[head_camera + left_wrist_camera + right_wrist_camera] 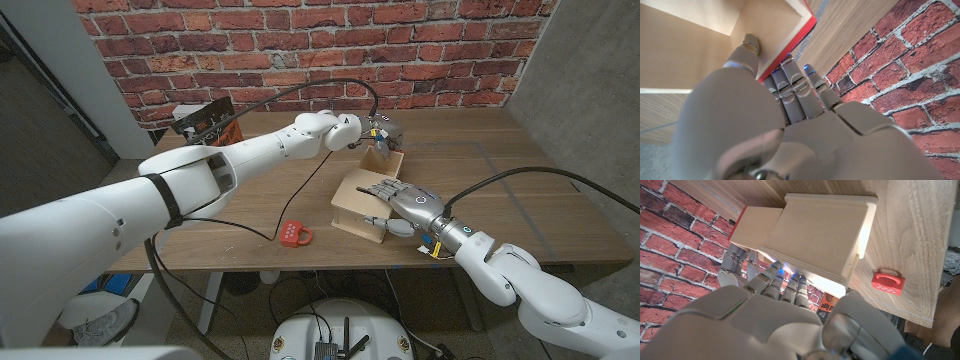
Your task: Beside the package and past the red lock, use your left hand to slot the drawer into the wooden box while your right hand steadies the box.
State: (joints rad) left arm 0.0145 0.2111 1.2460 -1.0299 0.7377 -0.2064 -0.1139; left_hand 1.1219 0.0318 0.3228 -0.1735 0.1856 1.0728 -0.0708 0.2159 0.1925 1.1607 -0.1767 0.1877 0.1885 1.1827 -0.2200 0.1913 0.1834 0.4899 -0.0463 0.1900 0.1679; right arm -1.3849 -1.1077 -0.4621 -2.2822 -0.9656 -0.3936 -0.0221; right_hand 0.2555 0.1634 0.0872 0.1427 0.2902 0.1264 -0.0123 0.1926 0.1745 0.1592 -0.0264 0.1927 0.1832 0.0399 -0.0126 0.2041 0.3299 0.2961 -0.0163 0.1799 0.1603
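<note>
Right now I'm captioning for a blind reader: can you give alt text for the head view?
The robot's left hand holds a red-fronted wooden drawer partly slotted into the far end of a pale wooden box, while its right hand rests on the box's top. A small red lock lies nearer on the wooden table.

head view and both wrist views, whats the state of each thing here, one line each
drawer: partly slid into the box, red end sticking out
wooden box: on the table, steadied from above
left hand: grips the drawer's red end
right hand: rests on the box
red lock: lying loose on the table, untouched
</note>
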